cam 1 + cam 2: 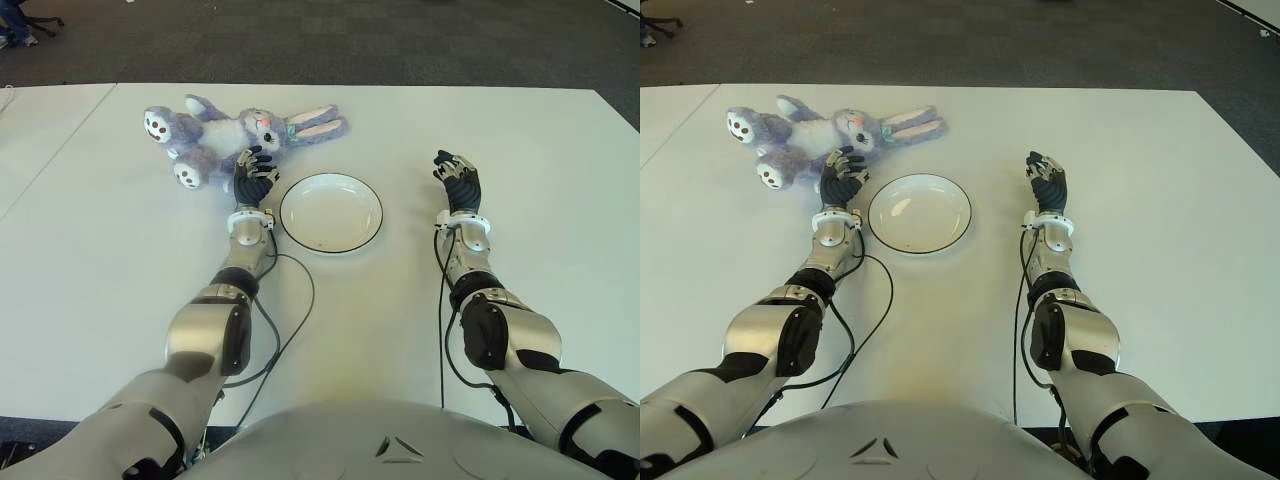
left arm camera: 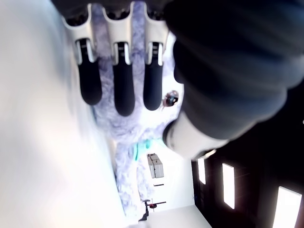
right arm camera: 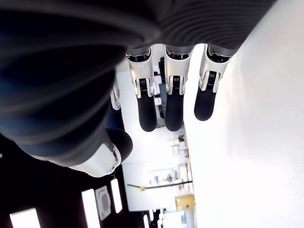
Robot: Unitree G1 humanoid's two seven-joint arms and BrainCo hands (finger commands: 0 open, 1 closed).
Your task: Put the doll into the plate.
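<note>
A purple plush doll (image 1: 240, 135) lies just beyond the white plate (image 1: 331, 212), untouched. The left hand (image 1: 254, 178), fingers extended and empty, reaches its head; the right hand (image 1: 458, 182) shows right of the plate, relaxed. Soft, light, squashable: best gripped around the torso.

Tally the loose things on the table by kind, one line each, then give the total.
Plush bunny doll: 1, lying beside the fingertips of the left hand
White plate: 1, with nothing in it
Total: 2
</note>
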